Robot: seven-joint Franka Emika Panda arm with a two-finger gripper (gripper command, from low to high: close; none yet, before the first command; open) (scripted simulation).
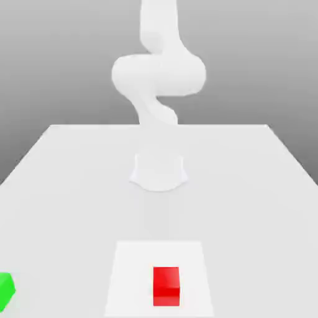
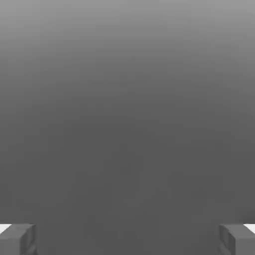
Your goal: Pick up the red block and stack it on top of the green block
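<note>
The red block (image 1: 166, 286) is a small bright cube lying near the front of the white table (image 1: 62, 186), on a slightly lighter square patch (image 1: 130, 279). The green block (image 1: 5, 290) sits at the exterior view's far left, cut off by the picture's edge. My white arm (image 1: 158, 74) rises from its round base (image 1: 159, 174) at the middle of the table, well behind both blocks. In the hand view my gripper (image 2: 127, 239) is open: its two grey fingertips (image 2: 17, 239) stand far apart with nothing between them, against plain grey background.
The table's back edge (image 1: 159, 125) runs behind the arm's base. Its side edges slant outward toward the front. Bare white surface lies between the base and the red block.
</note>
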